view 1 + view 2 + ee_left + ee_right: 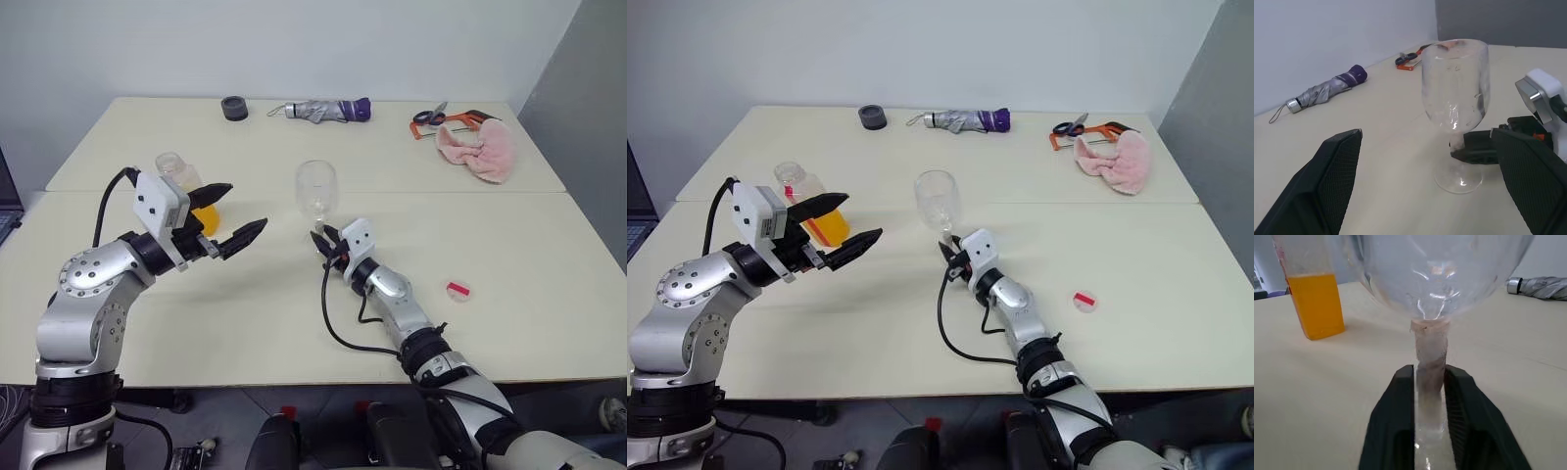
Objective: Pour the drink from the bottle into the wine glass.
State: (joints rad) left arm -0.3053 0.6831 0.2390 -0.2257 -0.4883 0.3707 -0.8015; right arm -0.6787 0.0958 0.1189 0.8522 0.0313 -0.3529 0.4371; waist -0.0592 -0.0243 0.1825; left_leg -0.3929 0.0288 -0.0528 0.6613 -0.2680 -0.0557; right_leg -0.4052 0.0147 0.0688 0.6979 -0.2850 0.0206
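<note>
At the left of the frame the left tool [233,211] hangs above the pale table [245,304] with its two black fingers spread wide and nothing between them. Just behind it stands one bottle [188,191], clear plastic, uncapped, its lower part filled with orange drink [1316,304]; a red strip runs down its side, but no writing on it can be read. Near the middle of the frame one wine glass [316,191] stands upright on the table, its bowl clear. The right tool [327,242] sits at the foot of the glass with its two fingers on either side of the stem, close against it; whether they press on the stem cannot be told. Along the far edge, left to right, lie one small dark ring [234,108], one folded grey umbrella [326,111] with a purple end, one pair of dark-blue-handled scissors [431,117], one orange tool and one pink cloth [478,149]. At the lower right, one small red-and-white cap [458,289] lies on the table, well apart from the bottle.
</note>
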